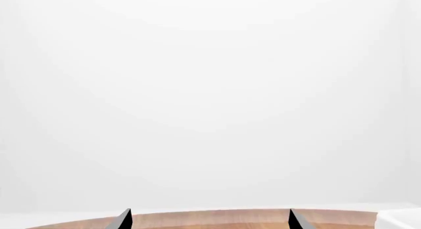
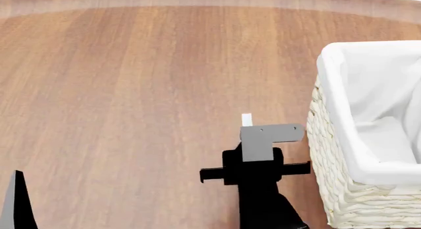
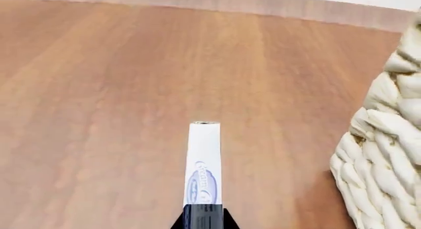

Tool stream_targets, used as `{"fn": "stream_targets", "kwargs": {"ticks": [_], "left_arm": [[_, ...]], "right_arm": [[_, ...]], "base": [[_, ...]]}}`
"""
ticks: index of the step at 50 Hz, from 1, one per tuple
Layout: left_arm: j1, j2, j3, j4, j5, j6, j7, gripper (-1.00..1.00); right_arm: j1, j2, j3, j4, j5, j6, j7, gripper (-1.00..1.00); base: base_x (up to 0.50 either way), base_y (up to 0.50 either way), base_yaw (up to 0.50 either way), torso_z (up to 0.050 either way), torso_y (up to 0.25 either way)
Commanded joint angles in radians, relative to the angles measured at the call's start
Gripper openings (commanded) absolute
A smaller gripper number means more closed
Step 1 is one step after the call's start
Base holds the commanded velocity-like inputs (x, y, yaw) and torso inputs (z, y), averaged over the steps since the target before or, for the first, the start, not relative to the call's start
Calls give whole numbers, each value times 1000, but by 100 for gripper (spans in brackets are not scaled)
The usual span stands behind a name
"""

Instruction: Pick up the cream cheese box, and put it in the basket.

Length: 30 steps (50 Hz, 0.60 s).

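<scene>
In the left wrist view, the left tool (image 1: 209,220) shows only as two dark fingertips (image 1: 122,220) standing well apart, with nothing between them. Beyond them lies a thin strip of wooden tabletop (image 1: 210,217) under a blank white background, and a white corner sits at the frame's edge.

In the head view, the right tool (image 2: 247,125) reaches forward over the tabletop (image 2: 131,91) from a black arm with a grey bracket on top. A small white sliver of the cream cheese box (image 2: 247,119) sticks out just past the bracket. The basket (image 2: 342,189), woven and cream with a white cloth liner folded over its rim, stands just beside the arm on its right. A dark tip of the left tool (image 2: 18,199) shows in the lower left corner.

In the right wrist view, the right tool (image 3: 202,215) is closed narrowly on the cream cheese box (image 3: 204,160), which is held edge-on above the tabletop (image 3: 98,91), its blue mark facing the camera. The basket's woven wall (image 3: 381,150) is near, apart from the box.
</scene>
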Motion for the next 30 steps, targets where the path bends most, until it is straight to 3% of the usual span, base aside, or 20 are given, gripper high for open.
{"fn": "stream_targets", "kwargs": {"ticks": [1,10,30], "left_arm": [[-1,-4,1,4,-5,-2,-5,100],[-4,-8,6,2,-9,-13,-7,100],[-7,-16,12,2,-12,-15,-13,100]], "right_arm": [[-12,101,-21,-505,23,230,109,-100],[6,139,-26,-742,61,344,157,-100],[138,217,65,-1208,224,596,286,-100]], "base": [[0,0,0,0,0],[0,0,0,0,44],[-3,0,0,0,245]]}}
